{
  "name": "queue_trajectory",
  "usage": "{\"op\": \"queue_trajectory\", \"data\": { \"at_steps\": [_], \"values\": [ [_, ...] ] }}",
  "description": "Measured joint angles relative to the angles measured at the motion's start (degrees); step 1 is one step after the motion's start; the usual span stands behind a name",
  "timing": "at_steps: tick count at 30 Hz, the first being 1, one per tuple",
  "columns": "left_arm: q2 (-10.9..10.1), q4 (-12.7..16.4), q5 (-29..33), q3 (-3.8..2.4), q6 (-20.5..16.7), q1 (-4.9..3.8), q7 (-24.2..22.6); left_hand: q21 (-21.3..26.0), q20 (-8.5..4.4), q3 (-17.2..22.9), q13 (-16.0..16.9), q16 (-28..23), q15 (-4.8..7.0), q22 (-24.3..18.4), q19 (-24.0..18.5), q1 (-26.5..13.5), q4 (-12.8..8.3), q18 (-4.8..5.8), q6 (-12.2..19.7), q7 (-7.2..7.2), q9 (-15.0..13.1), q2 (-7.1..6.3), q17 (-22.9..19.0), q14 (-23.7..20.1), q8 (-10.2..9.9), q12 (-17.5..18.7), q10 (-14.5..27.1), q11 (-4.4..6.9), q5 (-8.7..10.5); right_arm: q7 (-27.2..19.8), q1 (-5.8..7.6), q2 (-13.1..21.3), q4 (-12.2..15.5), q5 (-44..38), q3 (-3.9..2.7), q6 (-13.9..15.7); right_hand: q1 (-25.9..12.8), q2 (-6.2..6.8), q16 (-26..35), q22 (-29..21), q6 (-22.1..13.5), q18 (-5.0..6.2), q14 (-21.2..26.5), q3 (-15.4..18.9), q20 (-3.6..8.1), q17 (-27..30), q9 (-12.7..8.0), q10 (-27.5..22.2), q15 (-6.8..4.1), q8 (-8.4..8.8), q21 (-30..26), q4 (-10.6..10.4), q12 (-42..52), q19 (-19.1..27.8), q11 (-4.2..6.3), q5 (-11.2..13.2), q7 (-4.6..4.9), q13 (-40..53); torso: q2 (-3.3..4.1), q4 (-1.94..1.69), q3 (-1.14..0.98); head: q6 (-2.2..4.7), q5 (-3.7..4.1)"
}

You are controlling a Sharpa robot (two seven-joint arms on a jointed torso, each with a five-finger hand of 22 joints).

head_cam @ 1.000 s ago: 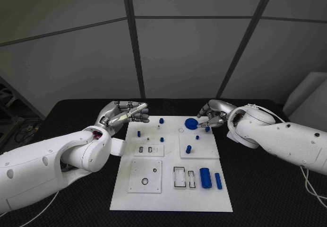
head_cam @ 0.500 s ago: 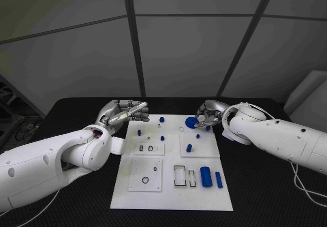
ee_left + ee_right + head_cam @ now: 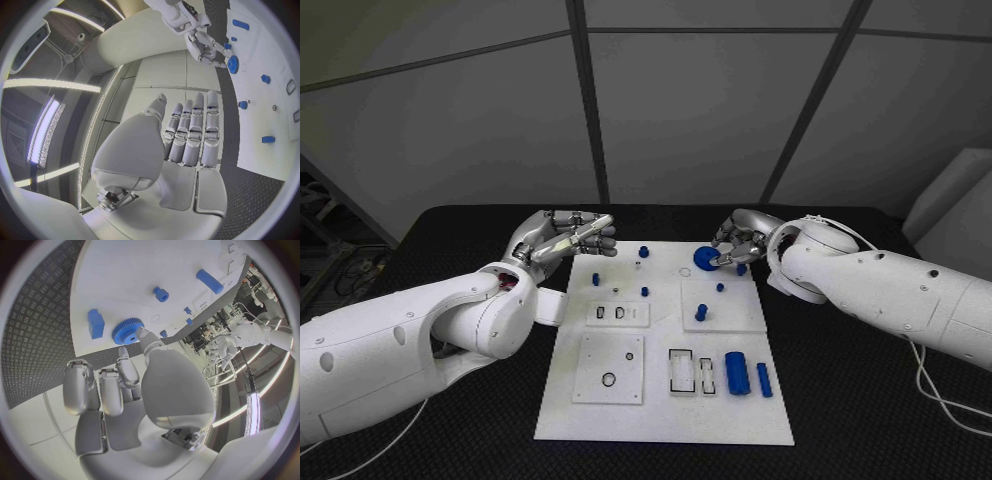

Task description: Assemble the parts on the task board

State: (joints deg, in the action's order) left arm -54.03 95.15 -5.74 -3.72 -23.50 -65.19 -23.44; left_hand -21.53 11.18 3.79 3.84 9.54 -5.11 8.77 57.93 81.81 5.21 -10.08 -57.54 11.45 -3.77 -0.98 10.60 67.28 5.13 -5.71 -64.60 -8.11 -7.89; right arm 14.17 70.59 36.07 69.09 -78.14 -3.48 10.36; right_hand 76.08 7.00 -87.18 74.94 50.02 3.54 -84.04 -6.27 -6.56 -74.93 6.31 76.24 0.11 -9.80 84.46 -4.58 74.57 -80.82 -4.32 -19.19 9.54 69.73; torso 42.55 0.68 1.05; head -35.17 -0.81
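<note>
I see no lettering, number, label or brand that I can read anywhere: the white board (image 3: 664, 400) in front of me is blank between its slots, and the blue parts carry no marks I can make out.

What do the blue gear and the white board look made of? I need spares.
Blue gear: likely matte plastic, even colour, crisp moulded teeth, no metallic shine. Task board: probably plastic or painted sheet, smooth flat white with a soft sheen; uncertain.
</note>
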Motion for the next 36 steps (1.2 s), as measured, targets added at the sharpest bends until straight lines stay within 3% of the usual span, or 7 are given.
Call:
{"op": "queue_trajectory", "data": {
  "at_steps": [11, 28, 31, 36],
  "values": [
    [0.07, -0.08, 0.00, 0.00, 0.11, 0.00, 0.05, 0.11, 0.00, 0.00, -0.01, 0.00, 0.00, 0.00, 0.00, 0.00, 0.00, -0.01, 0.00, 0.00, 0.00, 0.00, 0.02, 0.00, 0.00, 0.00, 0.00, 0.00, 0.00, -0.03, 0.00, -0.99, -0.46, -0.99, 0.00, -0.08, 0.01, -0.01, -0.28, 0.00, -0.20, 0.00, 0.00, 0.22, -0.19, 0.00, 0.04, -0.19, 0.00, -0.43, 0.00, -0.22, 0.01, -0.19, -0.19, 0.00, 0.20, 0.16, 0.02, 0.00, -0.03, -0.20, 0.00],
    [0.15, -0.19, 0.00, 0.00, 0.21, 0.00, 0.13, 0.11, 0.00, 0.00, -0.02, 0.00, 0.00, 0.01, 0.00, 0.00, 0.00, 0.00, 0.00, 0.00, 0.00, 0.00, 0.01, 0.00, 0.00, 0.00, 0.00, 0.00, 0.00, 0.38, 0.00, -2.19, -1.77, -3.67, 0.00, -1.81, 2.88, -1.37, -0.82, -0.01, -0.20, 0.02, 0.00, -0.09, -0.39, 0.02, 0.41, 0.23, 0.00, -1.90, 0.66, 0.09, 1.25, -1.21, -0.18, 0.02, 0.20, 1.83, 0.04, 0.00, -0.09, -0.62, -0.12],
    [0.15, -0.20, 0.00, 0.00, 0.22, 0.00, 0.14, 0.11, 0.00, 0.00, -0.02, 0.00, 0.00, 0.01, 0.00, 0.00, 0.00, 0.00, 0.00, 0.00, 0.00, 0.00, 0.01, 0.00, 0.00, 0.00, 0.00, 0.00, 0.00, 0.47, 0.05, -2.25, -1.82, -4.36, -0.02, -2.16, 3.47, -1.61, -1.03, -0.01, -0.20, -0.91, 0.00, -0.31, -0.39, 0.02, 0.50, 0.44, -0.01, -2.28, 0.80, 0.31, 1.51, -1.21, -0.39, 0.03, 0.20, 2.09, 0.04, 0.00, -0.12, -0.67, -0.18],
    [0.15, -0.23, -0.01, 0.00, 0.23, 0.00, 0.16, 0.10, 0.00, 0.00, -0.02, 0.00, 0.00, -0.04, 0.00, 0.00, 0.00, 0.00, 0.00, 0.00, 0.00, 0.00, 0.01, 0.00, 0.00, 0.00, 0.01, 0.00, 0.00, 0.62, 0.13, -2.62, -1.87, -5.79, -0.07, -2.74, 3.84, -1.90, -1.03, -0.01, 0.00, -0.91, 0.00, -0.57, -0.40, 0.02, 0.51, 0.67, -0.01, -2.70, 0.88, 0.56, 1.78, -1.21, -0.16, 1.64, -0.02, 2.47, 0.04, 0.00, -0.13, -0.74, -0.20]
  ]
}}
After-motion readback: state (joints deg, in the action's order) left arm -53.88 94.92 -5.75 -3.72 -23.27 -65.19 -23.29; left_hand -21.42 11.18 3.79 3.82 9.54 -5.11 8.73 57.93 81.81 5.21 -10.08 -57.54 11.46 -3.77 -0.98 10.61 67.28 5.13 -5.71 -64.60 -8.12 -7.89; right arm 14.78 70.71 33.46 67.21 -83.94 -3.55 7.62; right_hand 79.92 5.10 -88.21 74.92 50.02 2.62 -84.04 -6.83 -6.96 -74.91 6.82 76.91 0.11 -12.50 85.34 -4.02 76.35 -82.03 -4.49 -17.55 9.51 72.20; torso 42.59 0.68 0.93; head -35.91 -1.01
